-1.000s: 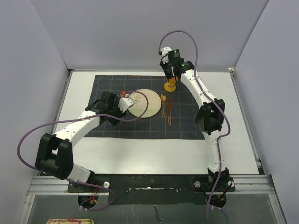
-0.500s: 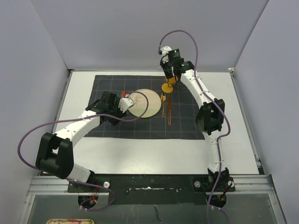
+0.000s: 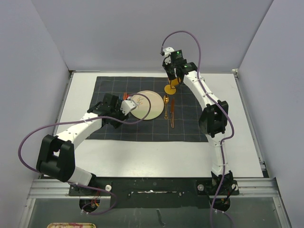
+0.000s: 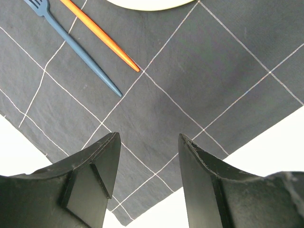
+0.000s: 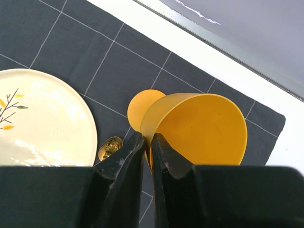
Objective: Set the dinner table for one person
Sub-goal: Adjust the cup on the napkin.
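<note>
The right gripper point(image 5: 148, 142) is nearly shut, pinching the rim of a tilted yellow cup point(image 5: 204, 128) over the far part of the dark grid cloth point(image 4: 190, 85). Whether the cup touches the cloth is unclear. A cream plate point(image 5: 42, 118) and a gold spoon point(image 5: 110, 146) lie just beside it.

The left gripper point(image 4: 149, 137) is half open and empty above the cloth's near-left corner, with a blue fork point(image 4: 71, 40) and an orange utensil point(image 4: 102, 40) ahead, the latter's head cut off.

The right arm reaches far forward and the left bends inward. The white dinner table point(image 3: 156, 156) lies under the cloth.
</note>
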`<state>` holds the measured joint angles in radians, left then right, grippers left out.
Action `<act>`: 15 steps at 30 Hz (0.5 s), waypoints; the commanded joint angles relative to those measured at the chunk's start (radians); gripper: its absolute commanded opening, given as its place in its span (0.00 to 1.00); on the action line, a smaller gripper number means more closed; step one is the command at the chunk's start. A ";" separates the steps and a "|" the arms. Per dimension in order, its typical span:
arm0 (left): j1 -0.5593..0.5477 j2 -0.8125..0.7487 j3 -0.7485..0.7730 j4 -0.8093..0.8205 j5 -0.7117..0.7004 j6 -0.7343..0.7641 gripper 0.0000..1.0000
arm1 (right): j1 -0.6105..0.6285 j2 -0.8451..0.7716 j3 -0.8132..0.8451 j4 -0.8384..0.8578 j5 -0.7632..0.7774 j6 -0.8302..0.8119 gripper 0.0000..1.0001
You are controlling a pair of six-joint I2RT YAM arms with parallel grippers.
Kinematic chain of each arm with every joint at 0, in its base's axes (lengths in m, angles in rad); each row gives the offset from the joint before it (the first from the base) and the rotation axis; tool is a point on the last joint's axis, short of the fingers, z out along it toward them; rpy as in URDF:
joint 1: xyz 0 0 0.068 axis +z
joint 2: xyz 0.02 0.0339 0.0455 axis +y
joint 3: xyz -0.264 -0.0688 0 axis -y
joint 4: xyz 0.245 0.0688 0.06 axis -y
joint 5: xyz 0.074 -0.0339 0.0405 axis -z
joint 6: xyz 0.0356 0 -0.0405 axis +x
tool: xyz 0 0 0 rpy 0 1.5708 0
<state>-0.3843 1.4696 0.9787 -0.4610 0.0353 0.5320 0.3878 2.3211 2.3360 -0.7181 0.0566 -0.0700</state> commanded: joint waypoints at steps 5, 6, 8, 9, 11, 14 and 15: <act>0.008 0.012 0.007 0.051 0.026 0.000 0.50 | 0.011 0.008 0.045 0.054 0.021 -0.008 0.12; 0.008 0.012 0.008 0.051 0.025 0.000 0.50 | 0.012 0.008 0.045 0.054 0.023 -0.009 0.12; 0.008 0.010 0.010 0.051 0.026 0.001 0.50 | 0.015 0.009 0.045 0.056 0.026 -0.014 0.12; 0.008 0.008 0.010 0.053 0.025 0.001 0.50 | 0.015 0.009 0.045 0.058 0.027 -0.014 0.12; 0.010 0.005 0.011 0.054 0.025 0.000 0.50 | 0.018 0.005 0.045 0.063 0.032 -0.018 0.11; 0.010 0.006 0.014 0.054 0.025 0.000 0.50 | 0.023 0.003 0.046 0.068 0.037 -0.024 0.12; 0.010 0.006 0.015 0.052 0.026 0.001 0.50 | 0.024 0.003 0.046 0.070 0.038 -0.027 0.12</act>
<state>-0.3820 1.4704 0.9768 -0.4591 0.0364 0.5320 0.4007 2.3211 2.3360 -0.7132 0.0711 -0.0761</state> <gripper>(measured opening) 0.503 0.118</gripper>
